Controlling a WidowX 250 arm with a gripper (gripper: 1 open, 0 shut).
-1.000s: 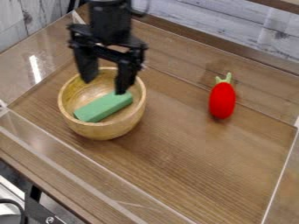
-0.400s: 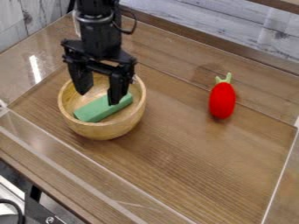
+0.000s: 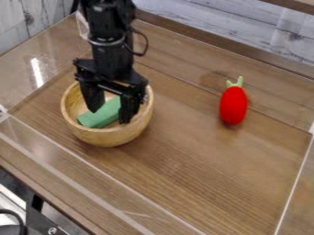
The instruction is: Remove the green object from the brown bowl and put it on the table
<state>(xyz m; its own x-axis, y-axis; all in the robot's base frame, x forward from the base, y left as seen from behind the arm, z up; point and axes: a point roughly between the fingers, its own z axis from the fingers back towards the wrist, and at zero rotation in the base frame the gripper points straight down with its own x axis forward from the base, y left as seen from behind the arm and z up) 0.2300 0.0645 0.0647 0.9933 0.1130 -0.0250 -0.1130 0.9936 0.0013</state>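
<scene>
The brown bowl (image 3: 86, 131) sits at the left of the table (image 3: 196, 174). Inside it lies the green object (image 3: 101, 114), a flat mint-green block resting tilted against the bowl's inner wall. My black gripper (image 3: 110, 106) points straight down into the bowl, open, with one finger (image 3: 90, 99) on the block's left and the other on its right. The fingers straddle the block; I cannot tell whether they touch it. Part of the block is hidden behind the fingers.
A red strawberry-like toy (image 3: 233, 103) with a green top stands on the table to the right. Clear acrylic walls (image 3: 147, 207) edge the tabletop at the front and sides.
The gripper has dropped down into the bowl and shifted slightly, its open fingers now low around the green block. The block and bowl have not moved.
</scene>
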